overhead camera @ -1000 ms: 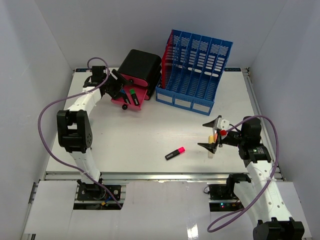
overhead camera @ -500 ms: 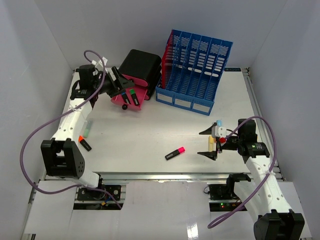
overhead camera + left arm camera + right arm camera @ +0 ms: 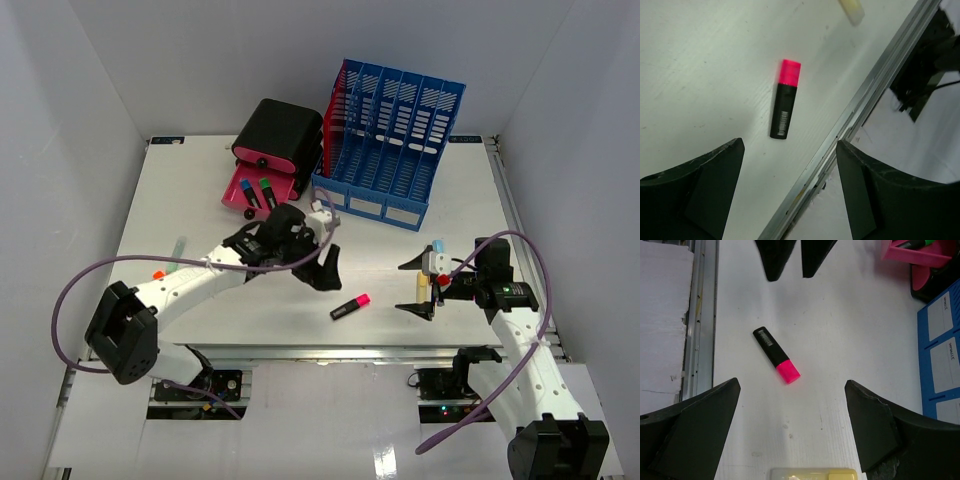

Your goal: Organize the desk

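Observation:
The white desk (image 3: 190, 205) holds a pink-capped black highlighter (image 3: 351, 307) near its front middle. My left gripper (image 3: 322, 272) is open and empty, just left of and behind that highlighter. In the left wrist view the highlighter (image 3: 785, 99) lies ahead of the open gripper (image 3: 789, 155). My right gripper (image 3: 403, 287) is open, with a pale yellow highlighter (image 3: 423, 289) lying on the desk well below it. In the right wrist view the yellow highlighter (image 3: 814, 474) is at the bottom edge and the pink one (image 3: 776, 354) is ahead of the gripper (image 3: 791, 390).
A pink organizer tray (image 3: 238, 190) with several markers lies under a black box (image 3: 281, 132) at the back. A blue file rack (image 3: 392, 140) stands to its right. A pale green highlighter (image 3: 177, 249) and an orange-capped one (image 3: 158, 274) lie at the left. The metal front rail (image 3: 855, 112) is close.
My left arm has swung from the pink tray at the back left to the front middle, beside the pink highlighter. My right gripper dropped slightly over the yellow highlighter, then held still.

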`<act>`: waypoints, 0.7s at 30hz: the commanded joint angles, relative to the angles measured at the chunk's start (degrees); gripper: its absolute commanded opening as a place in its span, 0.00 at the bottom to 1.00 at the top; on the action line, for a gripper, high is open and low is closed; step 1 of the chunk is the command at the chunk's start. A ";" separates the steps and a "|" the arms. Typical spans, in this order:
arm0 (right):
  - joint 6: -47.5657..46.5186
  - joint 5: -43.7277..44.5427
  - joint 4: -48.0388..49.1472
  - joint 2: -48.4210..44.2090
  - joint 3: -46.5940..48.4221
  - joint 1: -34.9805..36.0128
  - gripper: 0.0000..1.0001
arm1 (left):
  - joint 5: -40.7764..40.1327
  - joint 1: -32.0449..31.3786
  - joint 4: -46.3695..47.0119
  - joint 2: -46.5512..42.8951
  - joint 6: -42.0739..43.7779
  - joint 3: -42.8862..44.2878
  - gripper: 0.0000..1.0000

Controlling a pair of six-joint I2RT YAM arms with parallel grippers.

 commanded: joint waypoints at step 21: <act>0.52 -1.91 -0.54 -1.12 2.91 -4.58 0.92 | -27.96 -20.84 3.69 23.61 17.40 9.18 0.75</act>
